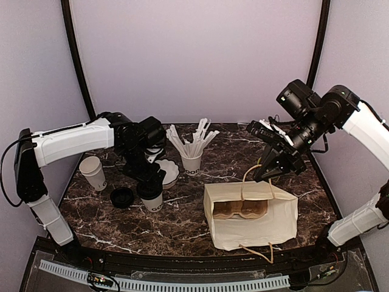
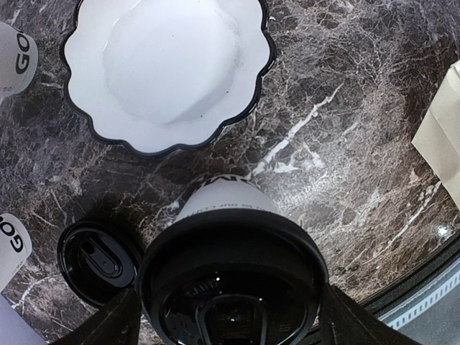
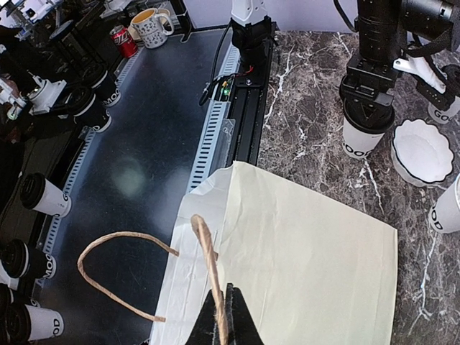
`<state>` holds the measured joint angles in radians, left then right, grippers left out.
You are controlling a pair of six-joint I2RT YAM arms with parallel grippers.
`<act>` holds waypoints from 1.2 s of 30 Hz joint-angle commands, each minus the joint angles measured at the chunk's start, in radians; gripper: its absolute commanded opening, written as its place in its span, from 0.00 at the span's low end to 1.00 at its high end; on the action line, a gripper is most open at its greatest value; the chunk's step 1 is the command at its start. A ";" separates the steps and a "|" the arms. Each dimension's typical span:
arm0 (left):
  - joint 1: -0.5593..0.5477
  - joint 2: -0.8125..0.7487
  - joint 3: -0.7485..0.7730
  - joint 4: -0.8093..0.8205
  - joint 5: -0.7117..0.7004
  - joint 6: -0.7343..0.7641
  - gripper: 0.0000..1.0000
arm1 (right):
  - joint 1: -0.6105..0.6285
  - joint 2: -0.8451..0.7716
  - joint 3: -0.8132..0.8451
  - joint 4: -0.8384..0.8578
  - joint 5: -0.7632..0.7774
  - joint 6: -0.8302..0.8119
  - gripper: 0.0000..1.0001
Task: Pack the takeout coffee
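Left gripper (image 1: pixel 149 181) hangs straight over a lidded takeout cup (image 2: pixel 231 273) at centre-left of the top view. Its fingers (image 2: pixel 115 325) are spread wide, one on each side of the round black lid. Whether they press on the rim or only flank it I cannot tell, as black lies against black in the left wrist view. The cup stands upright on the dark marble counter (image 1: pixel 182 228), with black lettering on its white side.

A second cup (image 1: pixel 93 172) stands open-topped further left. A loose black lid (image 1: pixel 122 196) lies on the counter between the two cups, just beside the lidded one. The white scalloped bowl (image 1: pixel 168 172) sits just above and right of the lidded cup, and the small cup of straws (image 1: pixel 192 161) stands beyond it toward the upper middle.

The right gripper (image 3: pixel 219 327) is pressed together on the twine handle (image 3: pixel 205 248) of a cream paper bag (image 1: pixel 261 225) at lower right of centre. The bag's mouth gapes toward the top camera, with something brown inside it. Both cups are outside the bag, well to its left.
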<state>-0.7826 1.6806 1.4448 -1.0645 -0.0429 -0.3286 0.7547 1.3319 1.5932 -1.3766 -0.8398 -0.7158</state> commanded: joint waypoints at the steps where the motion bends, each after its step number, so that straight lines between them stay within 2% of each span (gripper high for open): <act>1: 0.006 0.011 -0.003 -0.025 -0.002 0.006 0.87 | 0.008 0.006 0.010 0.030 0.004 0.010 0.00; 13: 0.006 0.003 0.020 -0.082 0.009 0.000 0.72 | 0.009 0.015 0.024 0.049 -0.005 0.033 0.00; 20: -0.005 -0.122 0.156 -0.152 0.003 -0.001 0.66 | 0.008 0.053 0.046 0.094 0.008 0.092 0.00; 26: -0.120 -0.238 0.290 -0.151 0.025 0.060 0.65 | 0.008 0.078 0.081 0.072 0.005 0.092 0.00; 31: -0.318 -0.274 0.405 -0.139 -0.027 0.094 0.61 | 0.008 0.078 0.085 0.070 0.033 0.095 0.00; 36: -0.476 -0.259 0.478 -0.099 -0.003 0.127 0.61 | 0.006 0.061 0.076 0.079 0.075 0.110 0.00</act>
<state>-1.1694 1.4052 1.8774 -1.1755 -0.0494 -0.2493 0.7547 1.4117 1.6531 -1.3167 -0.8051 -0.6228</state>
